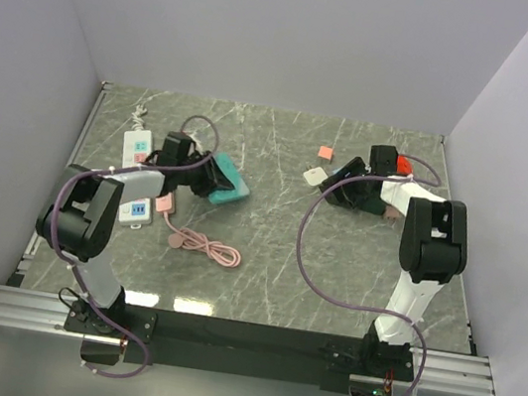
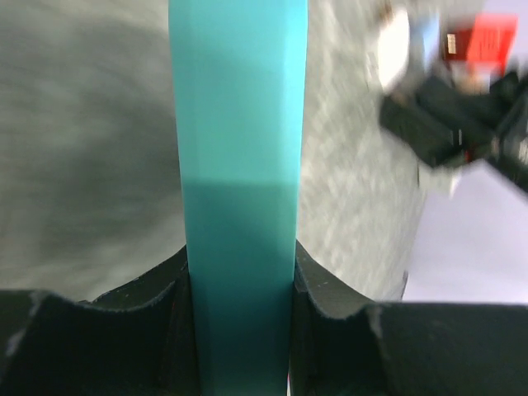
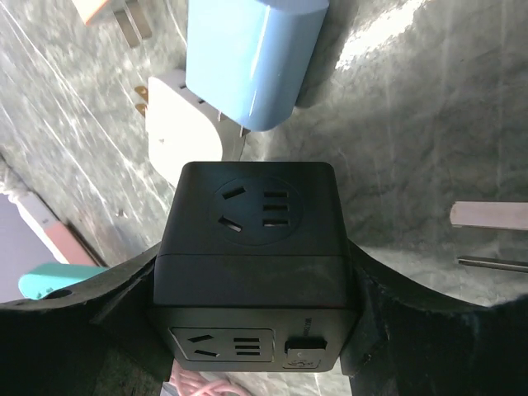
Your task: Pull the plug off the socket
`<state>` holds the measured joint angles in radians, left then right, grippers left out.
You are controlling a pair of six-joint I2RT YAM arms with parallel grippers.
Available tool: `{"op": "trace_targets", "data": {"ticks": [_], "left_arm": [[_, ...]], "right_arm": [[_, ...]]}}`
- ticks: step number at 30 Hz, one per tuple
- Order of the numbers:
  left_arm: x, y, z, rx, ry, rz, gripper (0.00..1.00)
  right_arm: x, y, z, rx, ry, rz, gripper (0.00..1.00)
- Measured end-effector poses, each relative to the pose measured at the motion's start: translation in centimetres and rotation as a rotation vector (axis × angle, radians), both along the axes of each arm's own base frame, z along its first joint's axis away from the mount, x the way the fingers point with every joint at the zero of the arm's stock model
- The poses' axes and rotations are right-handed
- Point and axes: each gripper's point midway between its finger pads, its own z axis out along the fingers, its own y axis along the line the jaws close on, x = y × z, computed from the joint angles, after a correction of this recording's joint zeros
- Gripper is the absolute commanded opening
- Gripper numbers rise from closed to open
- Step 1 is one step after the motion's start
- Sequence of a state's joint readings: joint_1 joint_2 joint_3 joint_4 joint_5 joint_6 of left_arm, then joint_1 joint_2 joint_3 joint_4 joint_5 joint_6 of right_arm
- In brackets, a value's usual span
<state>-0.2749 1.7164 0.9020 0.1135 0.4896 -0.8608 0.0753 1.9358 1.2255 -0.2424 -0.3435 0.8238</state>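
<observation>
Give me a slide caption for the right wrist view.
Right gripper clamped on a black plastic cube socket, with a blue rectangular plug at its far face.

Black left gripper (image 1: 209, 177) and right gripper (image 1: 344, 187), white-link arms (image 1: 408, 301) with black joints, purple cables (image 1: 301, 239) looping above base rail (image 1: 26, 306).

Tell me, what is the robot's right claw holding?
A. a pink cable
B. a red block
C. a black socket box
C: in the right wrist view, the black socket box sits clamped in the right gripper, with one side of the claw pressed against each side of the box.
</observation>
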Motion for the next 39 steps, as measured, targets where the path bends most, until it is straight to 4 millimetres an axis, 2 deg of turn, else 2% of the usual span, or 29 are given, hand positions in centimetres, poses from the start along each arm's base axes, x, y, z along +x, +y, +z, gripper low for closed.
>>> {"op": "trace_targets", "data": {"ticks": [1, 2, 4, 5, 8, 11, 12, 14, 15, 18, 19, 20, 21, 22, 25, 32, 39], "left_arm": [[0.5, 1.2, 0.0, 0.009, 0.003, 0.034, 0.01], [1.0, 2.3, 0.0, 0.015, 0.006, 0.066, 0.01], [2.0, 4.8, 0.1, 0.032, 0.012, 0.136, 0.01], [2.4, 6.0, 0.1, 0.040, 0.012, 0.167, 0.01], [3.5, 9.2, 0.2, 0.053, 0.020, 0.251, 0.01], [4.3, 12.0, 0.2, 0.060, 0.029, 0.319, 0.07], [4.5, 12.7, 0.2, 0.061, 0.029, 0.335, 0.16], [4.7, 14.1, 0.2, 0.062, 0.030, 0.366, 0.25], [4.8, 14.8, 0.2, 0.061, 0.029, 0.382, 0.40], [5.1, 16.3, 0.2, 0.065, 0.025, 0.411, 0.64], [5.1, 16.7, 0.3, 0.063, 0.024, 0.422, 0.69], [5.2, 17.1, 0.4, 0.067, 0.021, 0.429, 0.78], [5.3, 17.4, 0.4, 0.066, 0.019, 0.436, 0.95], [5.3, 17.7, 0.5, 0.069, 0.016, 0.441, 0.99], [5.5, 18.4, 1.0, 0.065, 0.008, 0.463, 0.99], [5.5, 19.2, 2.6, 0.072, -0.007, 0.474, 0.99], [4.0, 18.9, 7.1, 0.096, -0.097, 0.441, 0.99]], "right_arm": [[0.2, -0.2, 0.0, 0.002, -0.006, -0.011, 0.55], [0.3, -0.3, 0.0, 0.002, -0.007, -0.017, 0.70], [0.4, -0.4, 0.1, 0.004, -0.010, -0.026, 0.88], [0.5, -0.4, 0.2, 0.005, -0.015, -0.030, 0.92], [0.5, -0.8, 0.4, 0.003, -0.016, -0.034, 0.93], [0.3, -1.1, 0.9, 0.010, -0.012, -0.039, 0.94], [0.2, -1.1, 1.1, 0.013, -0.013, -0.037, 0.95], [-0.1, -1.1, 2.3, 0.019, -0.027, -0.025, 0.95], [-0.2, -1.0, 3.0, 0.020, -0.039, -0.018, 0.95], [-0.5, -0.9, 5.6, 0.022, -0.083, 0.008, 0.96], [-0.6, -0.8, 6.7, 0.023, -0.100, 0.019, 0.96], [-0.5, -0.8, 7.4, 0.022, -0.115, 0.026, 0.96], [-0.5, -0.7, 8.2, 0.021, -0.132, 0.035, 0.96], [-0.5, -0.7, 9.0, 0.019, -0.149, 0.045, 0.96], [-0.9, -0.6, 10.6, 0.015, -0.180, 0.072, 0.97], [-2.2, -0.4, 11.9, 0.006, -0.195, 0.119, 0.98], [-3.9, -0.7, 16.5, -0.041, -0.321, 0.178, 0.98]]}}
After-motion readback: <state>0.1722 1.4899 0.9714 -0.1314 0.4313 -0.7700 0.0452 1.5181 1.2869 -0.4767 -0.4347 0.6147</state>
